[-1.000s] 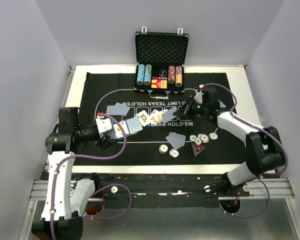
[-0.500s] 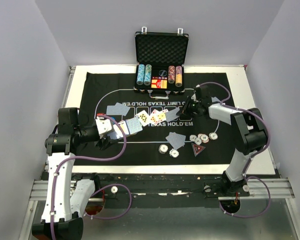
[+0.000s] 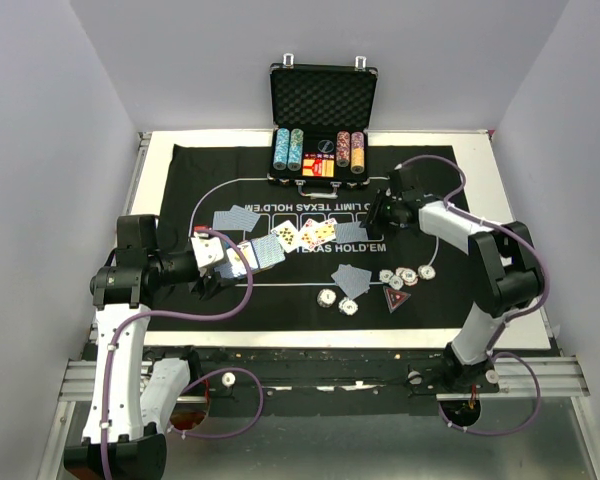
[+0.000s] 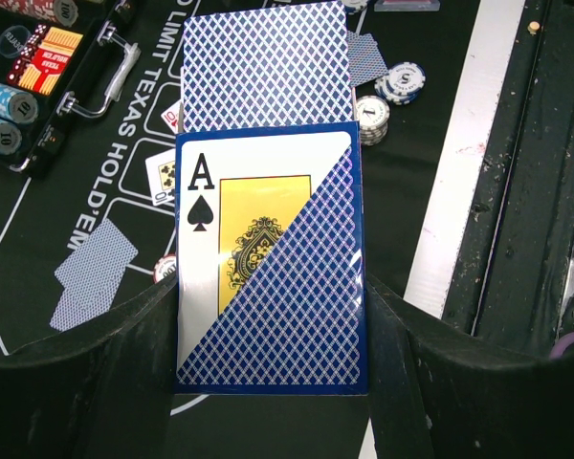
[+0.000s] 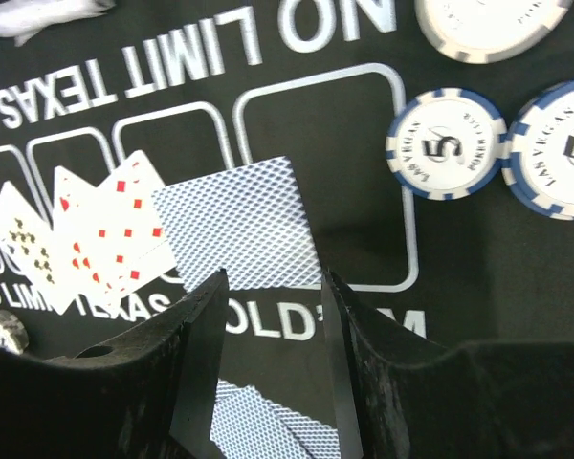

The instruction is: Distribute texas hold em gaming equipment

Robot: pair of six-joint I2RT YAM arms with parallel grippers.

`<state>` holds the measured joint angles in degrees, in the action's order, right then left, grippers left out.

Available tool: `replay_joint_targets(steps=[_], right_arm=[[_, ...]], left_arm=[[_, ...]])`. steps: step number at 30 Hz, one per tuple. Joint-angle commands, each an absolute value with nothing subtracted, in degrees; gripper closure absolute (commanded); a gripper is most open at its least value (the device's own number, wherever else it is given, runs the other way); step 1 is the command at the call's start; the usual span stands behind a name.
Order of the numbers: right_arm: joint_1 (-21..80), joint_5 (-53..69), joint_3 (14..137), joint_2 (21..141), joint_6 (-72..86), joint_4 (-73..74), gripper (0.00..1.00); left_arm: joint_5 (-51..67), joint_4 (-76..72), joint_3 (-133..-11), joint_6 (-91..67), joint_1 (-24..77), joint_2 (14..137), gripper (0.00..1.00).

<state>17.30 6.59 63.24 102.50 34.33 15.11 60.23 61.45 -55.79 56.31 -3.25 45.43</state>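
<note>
Left gripper clamps a stack of blue-backed cards. Its wrist view shows an ace of spades face up on top, half covered by a card back. Right gripper hovers with jaws partly apart and empty. A face-down card lies just ahead of its tips on the mat printed "NO LIMIT TEXAS HOLD'EM". Ahead to its right sit blue-edged chips marked "5" and "LAS VEGAS". Only the overhead view shows the red triangular marker whole.
</note>
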Motion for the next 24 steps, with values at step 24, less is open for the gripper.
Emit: replay_joint_targets(steps=[24], right_arm=[[23.2,3.61,57.93,104.77,35.16,8.43,0.6]], left_arm=[[60.56,63.02,-56.87,58.01,-2.99,45.18,0.63]])
